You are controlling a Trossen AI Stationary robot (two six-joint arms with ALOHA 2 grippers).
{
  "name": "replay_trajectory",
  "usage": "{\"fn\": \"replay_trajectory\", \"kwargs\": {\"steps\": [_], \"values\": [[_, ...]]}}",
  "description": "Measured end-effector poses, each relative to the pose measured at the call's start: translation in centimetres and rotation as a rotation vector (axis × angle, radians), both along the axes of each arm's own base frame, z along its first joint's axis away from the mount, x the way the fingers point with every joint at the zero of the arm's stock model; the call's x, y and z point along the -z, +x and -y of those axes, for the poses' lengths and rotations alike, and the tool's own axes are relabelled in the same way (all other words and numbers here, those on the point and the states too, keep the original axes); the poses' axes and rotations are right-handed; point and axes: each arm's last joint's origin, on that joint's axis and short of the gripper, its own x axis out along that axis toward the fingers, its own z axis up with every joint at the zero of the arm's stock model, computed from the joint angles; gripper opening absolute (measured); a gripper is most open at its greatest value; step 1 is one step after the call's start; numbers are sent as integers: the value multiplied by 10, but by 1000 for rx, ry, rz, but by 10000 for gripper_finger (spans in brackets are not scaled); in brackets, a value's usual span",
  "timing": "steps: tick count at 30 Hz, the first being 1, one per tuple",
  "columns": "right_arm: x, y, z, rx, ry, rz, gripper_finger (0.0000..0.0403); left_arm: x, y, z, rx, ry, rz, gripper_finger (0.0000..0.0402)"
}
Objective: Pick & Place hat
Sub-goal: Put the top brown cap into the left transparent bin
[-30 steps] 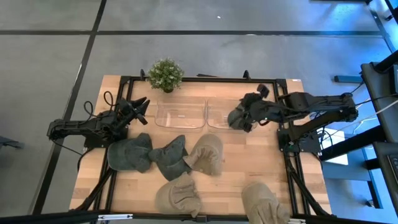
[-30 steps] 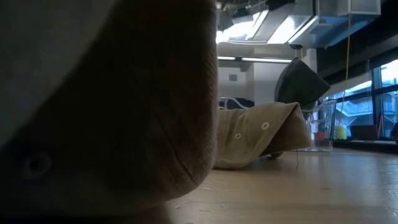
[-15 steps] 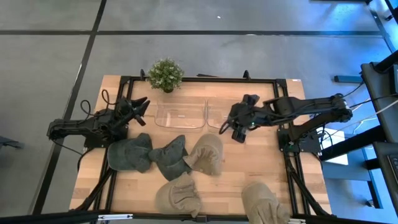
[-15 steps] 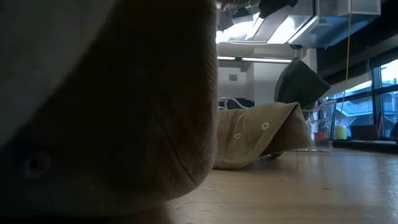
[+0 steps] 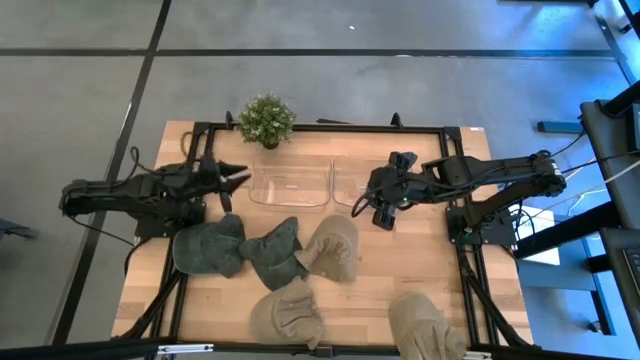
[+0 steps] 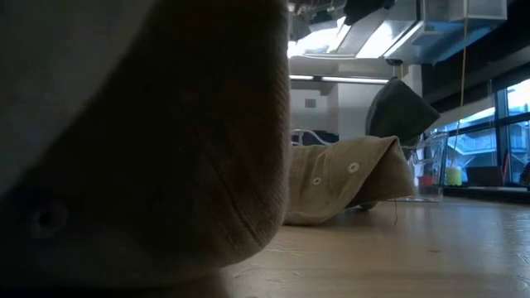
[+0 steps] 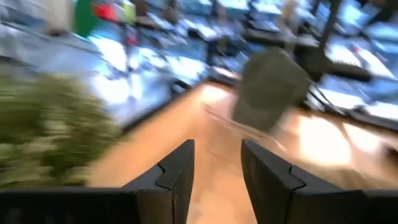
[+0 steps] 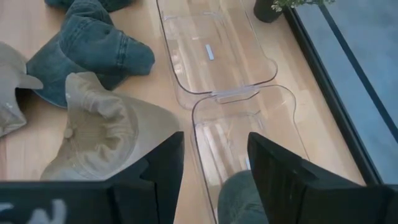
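My right gripper point(image 5: 378, 198) hangs open over the right clear tray point(image 8: 249, 124). A grey-green hat point(image 8: 242, 199) lies in that tray, low between its spread fingers; whether they touch it does not show. The same hat point(image 6: 402, 108) shows far off in the low view. My left gripper point(image 5: 232, 178) is open beside the left clear tray point(image 5: 290, 185) and holds nothing. On the wood lie another grey-green hat point(image 5: 205, 248), a blue denim hat point(image 5: 275, 250) and three tan hats point(image 5: 335, 245), point(image 5: 290, 315), point(image 5: 425, 325).
A small potted plant point(image 5: 266, 120) stands at the far edge behind the left tray. A black frame point(image 5: 460, 250) runs round the table. One tan hat point(image 6: 141, 141) fills the near left of the low view. Bare wood point(image 5: 400, 260) lies between the hats and the right edge.
The right arm stretched out toward the table's left over the right tray in the first half second, then kept still; the grey-green hat did not shift in the low view. The left arm rose a little and its gripper swung to point toward the table's right.
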Motion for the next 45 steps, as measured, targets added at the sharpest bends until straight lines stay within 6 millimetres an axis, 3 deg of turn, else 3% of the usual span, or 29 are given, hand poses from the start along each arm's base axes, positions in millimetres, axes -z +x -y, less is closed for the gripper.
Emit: {"fn": "replay_trajectory", "kwargs": {"steps": [7, 12, 18, 22, 33, 41, 45], "values": [[-1, 1, 1, 23, -23, 22, 179, -12, 37, 4, 230, 13, -221, 127], [-2, 2, 3, 30, -22, 31, 179, -20, 61, 9, 358, 124, -315, 127], [-1, 2, 3, 31, -23, 27, 179, -28, 81, 32, 555, 353, -378, 127], [-1, 2, 3, 31, -24, 26, 179, -26, 93, 54, 608, 413, -379, 127], [-1, 2, 3, 27, -16, 25, 179, 18, 138, 116, 651, 479, -386, 127], [-1, 2, 1, -20, 41, 13, 179, 62, 151, 149, 675, 426, -461, 127], [-1, 2, 0, -20, 41, 13, 179, 80, 154, 156, 639, 417, -509, 127]]}}
